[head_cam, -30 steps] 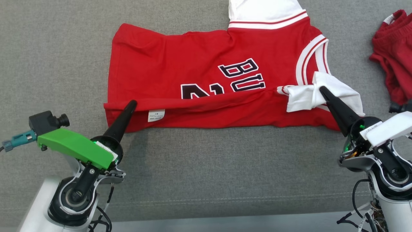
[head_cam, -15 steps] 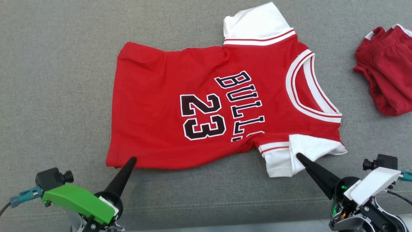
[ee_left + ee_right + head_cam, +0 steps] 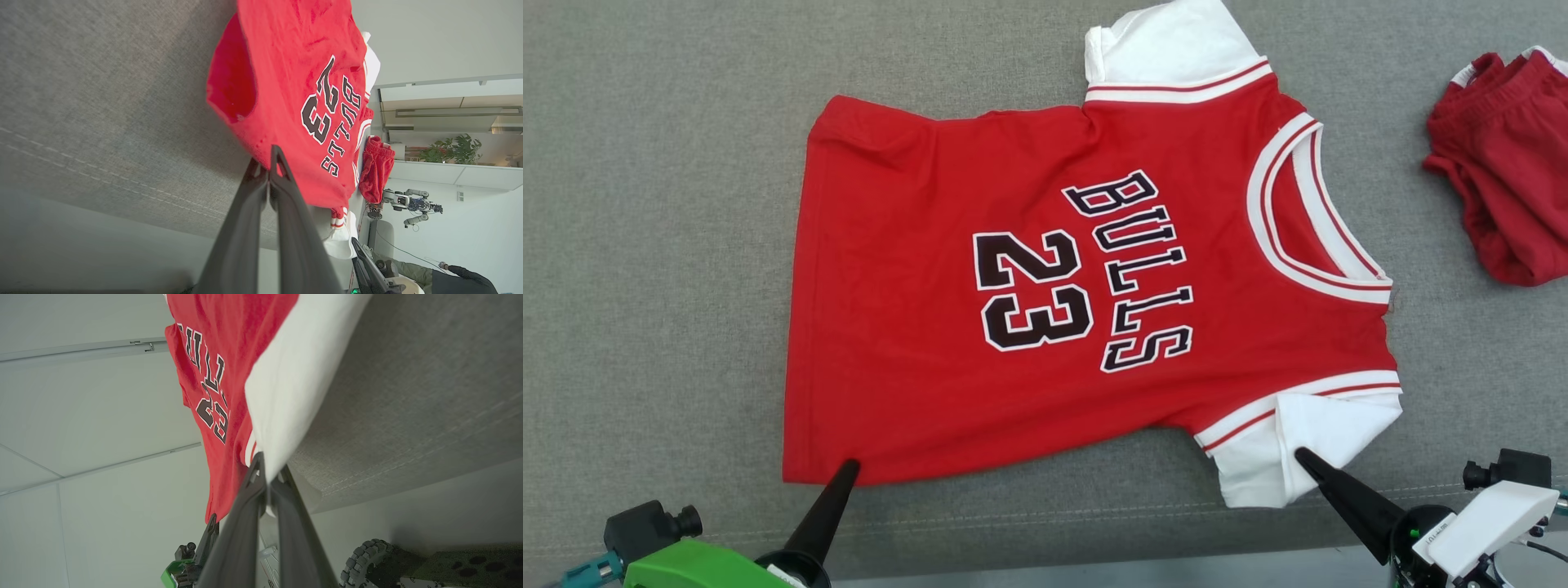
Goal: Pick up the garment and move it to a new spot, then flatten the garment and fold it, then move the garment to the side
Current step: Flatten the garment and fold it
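Grey woven cloth covers the surface (image 3: 645, 245), with a stitched seam running along its near edge. The garment (image 3: 915, 367), a red jersey with white sleeves, lies face up across the middle. Its long axis runs parallel to that near edge, with the hem toward the left edge and the collar toward the right. A pair of red shorts (image 3: 1503, 204) sits apart from it by the right edge.

The left pincer (image 3: 847, 467) is closed tight on the near corner of the hem. The right pincer (image 3: 1300, 454) is closed tight on the near white sleeve (image 3: 1327, 429). Both grip the same long side, one near each end.

The whole body of the jersey lies beyond the fingertips, toward the far edge. Any fold from this grip would likely carry the near side across the short axis. The arms would need to travel level, or the cloth will skew.
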Tool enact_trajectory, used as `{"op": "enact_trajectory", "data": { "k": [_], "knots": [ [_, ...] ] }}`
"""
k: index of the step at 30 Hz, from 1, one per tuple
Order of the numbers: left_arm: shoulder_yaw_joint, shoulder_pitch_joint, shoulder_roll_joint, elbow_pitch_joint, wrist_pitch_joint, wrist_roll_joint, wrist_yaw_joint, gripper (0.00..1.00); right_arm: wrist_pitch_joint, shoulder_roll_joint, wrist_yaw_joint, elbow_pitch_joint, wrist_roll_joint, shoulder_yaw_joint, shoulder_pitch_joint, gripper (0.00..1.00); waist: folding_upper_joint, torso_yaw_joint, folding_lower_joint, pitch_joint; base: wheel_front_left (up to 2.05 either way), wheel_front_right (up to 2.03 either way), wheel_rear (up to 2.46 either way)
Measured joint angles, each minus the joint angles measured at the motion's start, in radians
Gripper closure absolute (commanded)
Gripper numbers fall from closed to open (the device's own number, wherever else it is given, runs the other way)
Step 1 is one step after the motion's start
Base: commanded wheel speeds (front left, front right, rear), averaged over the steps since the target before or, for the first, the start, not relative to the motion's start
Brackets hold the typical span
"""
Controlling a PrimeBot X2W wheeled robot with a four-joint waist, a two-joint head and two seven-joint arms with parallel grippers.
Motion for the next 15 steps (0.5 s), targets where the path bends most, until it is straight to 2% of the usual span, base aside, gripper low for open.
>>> {"op": "enact_trajectory", "data": {
  "k": [9, 15],
  "knots": [
    [0.024, 0.017, 0.001, -0.032, -0.025, 0.001, 0.0, 1.0, 0.002, -0.002, 0.004, -0.066, 0.02, -0.011, 0.009, 1.0, 0.0, -0.006, 0.0, 0.032, 0.0, 0.0, 0.0],
    [0.027, 0.001, 0.021, -0.094, -0.018, 0.011, 0.001, 1.0, -0.002, 0.016, 0.013, -0.141, 0.081, -0.075, -0.038, 1.0, 0.0, -0.017, 0.0, 0.048, 0.0, 0.0, 0.0]
  ]
}}
